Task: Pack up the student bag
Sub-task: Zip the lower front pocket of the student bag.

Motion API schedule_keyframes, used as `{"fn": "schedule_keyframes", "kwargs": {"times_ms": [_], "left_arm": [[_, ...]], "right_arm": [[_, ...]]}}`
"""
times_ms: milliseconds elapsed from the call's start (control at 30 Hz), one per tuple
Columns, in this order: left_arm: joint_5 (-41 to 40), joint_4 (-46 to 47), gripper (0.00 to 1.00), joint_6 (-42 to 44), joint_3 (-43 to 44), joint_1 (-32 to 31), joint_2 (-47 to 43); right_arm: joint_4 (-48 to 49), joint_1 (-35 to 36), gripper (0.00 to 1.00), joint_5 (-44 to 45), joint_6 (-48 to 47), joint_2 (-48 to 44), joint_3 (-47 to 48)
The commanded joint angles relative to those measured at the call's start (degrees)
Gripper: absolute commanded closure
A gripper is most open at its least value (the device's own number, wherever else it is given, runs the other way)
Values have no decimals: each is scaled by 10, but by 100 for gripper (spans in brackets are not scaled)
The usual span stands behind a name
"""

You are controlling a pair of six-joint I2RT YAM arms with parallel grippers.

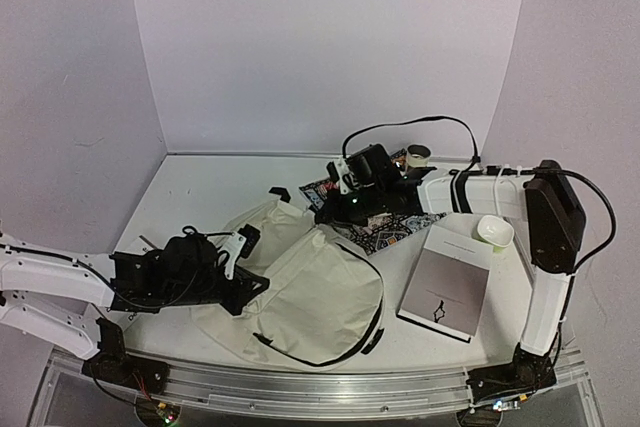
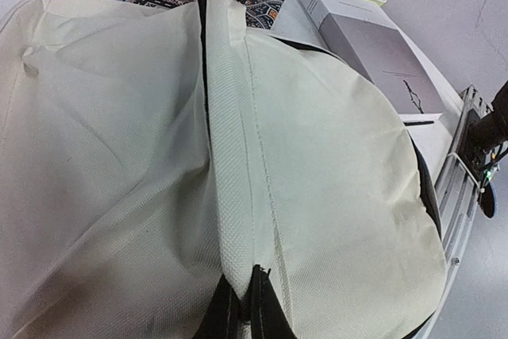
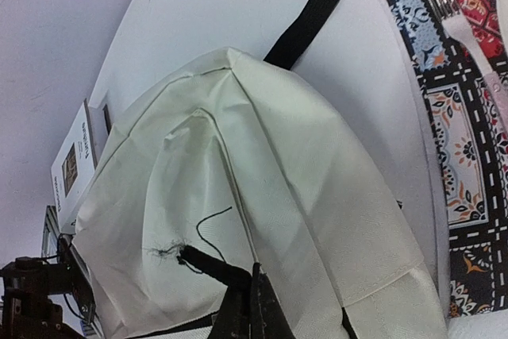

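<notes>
**Q:** Where is the student bag [image 1: 310, 292] lying?

**A:** Lower centre, slumping on the surface [image 1: 200, 202]. The left pincer [image 2: 246, 291] and right pincer [image 3: 252, 295] are each pinching its fabric, fully closed, apparently stretching it taut for opening.

You look down on a white table [image 1: 200, 197] boxed in by a plain pale lilac back wall [image 1: 330, 47], left wall [image 1: 70, 97] and right wall [image 1: 590, 67]. The light is soft and even. A metal rail [image 1: 320, 389] runs along the near edge.
</notes>
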Motion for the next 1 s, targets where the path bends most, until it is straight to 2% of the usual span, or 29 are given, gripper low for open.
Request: {"fn": "schedule_keyframes", "kwargs": {"times_ms": [0,133,300,400,500,733,967], "left_arm": [[48,-64,100,-27,-29,-16,-63],[45,-61,100,-29,-23,-15,-72],[6,-59,100,-32,16,-16,-31],[-20,-61,100,-46,48,-15,4],[-35,-66,100,-55,88,-14,37],[-75,-83,100,-74,159,-3,102],[-115,-91,100,-98,207,8,136]], "right_arm": [[22,-68,100,82,-9,19,6],[16,-70,100,15,-16,52,32],[15,-65,98,-63,-21,58,45],[4,-63,87,-75,-33,26,31],[-22,-56,70,-72,-48,-26,9],[-66,-19,46,-54,-59,-144,-65],[-141,66,35,-23,-38,-192,-102]]}}
